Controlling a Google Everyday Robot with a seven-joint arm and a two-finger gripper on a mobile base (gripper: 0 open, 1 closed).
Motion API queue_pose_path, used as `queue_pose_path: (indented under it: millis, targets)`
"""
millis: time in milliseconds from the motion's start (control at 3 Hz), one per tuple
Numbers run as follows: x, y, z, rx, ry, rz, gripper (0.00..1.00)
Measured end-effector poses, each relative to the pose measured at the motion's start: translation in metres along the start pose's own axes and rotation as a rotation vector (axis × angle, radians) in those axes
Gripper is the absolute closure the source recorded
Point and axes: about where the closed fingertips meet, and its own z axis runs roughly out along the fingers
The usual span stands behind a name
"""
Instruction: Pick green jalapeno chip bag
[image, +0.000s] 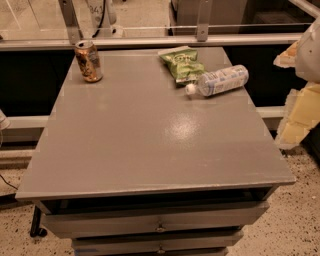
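Holds the gripper (299, 117) off the right edge of the table (145, 145), apart from everything; it is wide open. Shows the green jalapeno chip bag (181, 63) well to its left and farther back, lying flat, just beside the toppled bottle (218, 80) lying between. Shows a can (88, 61) upright farther left. Looks staged for approach, nothing grasped yet; likely means reaching past the bottle.

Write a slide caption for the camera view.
Green jalapeno chip bag and a bottle lie at the table's far edge; claw hangs off its right side.
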Motion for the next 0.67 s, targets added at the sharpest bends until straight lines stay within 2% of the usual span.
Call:
queue_pose_path:
  millis: [333, 667]
  targets:
    - [0.000, 0.000, 0.000, 0.002, -0.001, 0.000, 0.00]
    - [-0.015, -0.033, 0.008, 0.056, -0.030, -0.005, 0.00]
